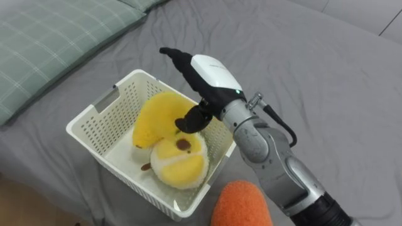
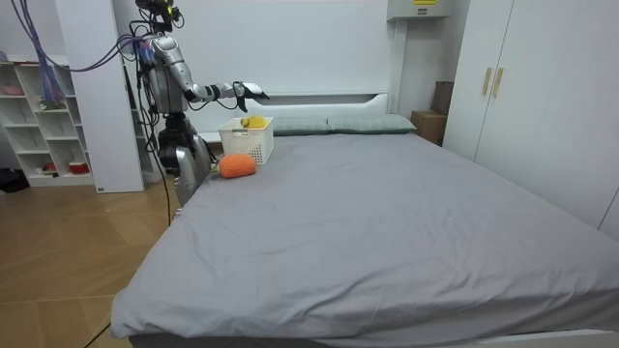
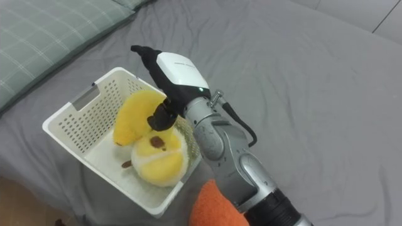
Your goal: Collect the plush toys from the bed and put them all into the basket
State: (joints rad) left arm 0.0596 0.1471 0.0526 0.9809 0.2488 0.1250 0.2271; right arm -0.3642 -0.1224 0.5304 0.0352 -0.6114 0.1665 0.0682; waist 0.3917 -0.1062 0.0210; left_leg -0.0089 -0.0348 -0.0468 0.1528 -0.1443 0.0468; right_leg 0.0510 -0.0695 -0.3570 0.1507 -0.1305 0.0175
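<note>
A white slatted basket (image 1: 100, 119) stands on the grey bed and holds a long yellow plush toy (image 1: 157, 116) and a round yellow plush toy (image 1: 179, 162) with brown marks. My right hand (image 1: 213, 72) hovers over the basket's far right side. It is open: the fingers stretch straight toward the upper left and the thumb (image 1: 191, 118) hangs down just above the toys, holding nothing. An orange plush toy (image 1: 242, 204) lies on the sheet right beside the basket's near corner. In the room view, I stand at the bed's head corner, arm out over the basket (image 2: 247, 140).
A green checked pillow (image 1: 50, 37) lies to the basket's left. Bare grey sheet (image 1: 326, 75) spreads to the right. In the room view a white shelf unit (image 2: 44, 116) stands behind me and wardrobes (image 2: 522, 87) line the far side.
</note>
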